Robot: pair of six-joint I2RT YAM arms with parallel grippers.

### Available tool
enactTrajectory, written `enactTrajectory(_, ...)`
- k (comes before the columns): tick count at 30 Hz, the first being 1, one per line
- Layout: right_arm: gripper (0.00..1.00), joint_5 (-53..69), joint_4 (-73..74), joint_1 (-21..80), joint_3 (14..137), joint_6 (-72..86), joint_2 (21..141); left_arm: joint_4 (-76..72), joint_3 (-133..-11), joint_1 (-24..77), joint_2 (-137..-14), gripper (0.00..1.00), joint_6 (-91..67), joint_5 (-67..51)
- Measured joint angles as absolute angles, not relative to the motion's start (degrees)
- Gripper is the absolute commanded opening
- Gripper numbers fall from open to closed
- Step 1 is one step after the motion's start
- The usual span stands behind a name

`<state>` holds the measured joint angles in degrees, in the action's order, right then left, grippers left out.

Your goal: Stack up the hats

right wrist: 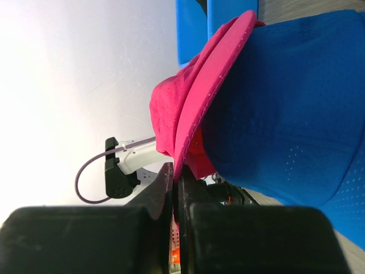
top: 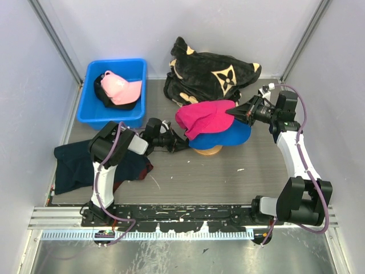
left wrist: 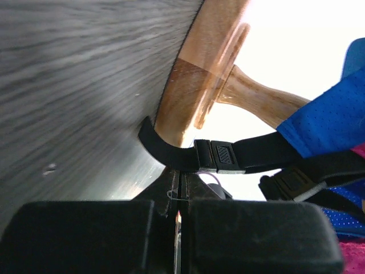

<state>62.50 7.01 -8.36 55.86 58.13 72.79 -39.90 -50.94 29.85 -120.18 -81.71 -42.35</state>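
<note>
1. Magenta hat (top: 202,117) sits atop the royal blue hat (top: 228,137) on the wooden stand (top: 206,150), mid-table.
2. Right gripper (top: 231,113) is clamped tight on the magenta brim.
3. Left gripper (top: 182,142) pinches a black strap (left wrist: 171,153) beside the stand.
4. Light pink hat (top: 120,88) lies on the black hat (top: 98,87) in the blue bin (top: 91,111).

Left gripper (left wrist: 179,181) sits bottom centre, jaws pressed together on the black strap (left wrist: 171,155). The strap has a plastic buckle (left wrist: 221,155) and runs right to the blue cap (left wrist: 331,120), which is mesh fabric. A second strap (left wrist: 336,165) lies just below. A sliver of the magenta cap (left wrist: 353,251) shows in the bottom right corner. The wooden stand (left wrist: 199,74) has its round base on the grey desk (left wrist: 74,85) and its stem goes toward the blue cap.
</note>
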Motion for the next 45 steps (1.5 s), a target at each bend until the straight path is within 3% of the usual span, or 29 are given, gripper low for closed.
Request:
enactTrajectory(29, 0.01, 69.7, 9.3, -15.7, 48.0, 46.3, 74.3, -40.0, -50.9, 29.8, -120.6, 0.03, -82.2, -42.9)
enactTrajectory(41, 0.01, 74.3, 7.8, -19.6, 47.5, 47.5, 80.8, -42.2, -49.8, 29.8, -120.6, 0.03, -82.8, -42.9)
enactTrajectory(45, 0.01, 68.2, 11.4, -20.9, 47.0, 46.0, 87.0, -42.4, -49.8, 29.8, -120.7, 0.03, -83.0, -42.9)
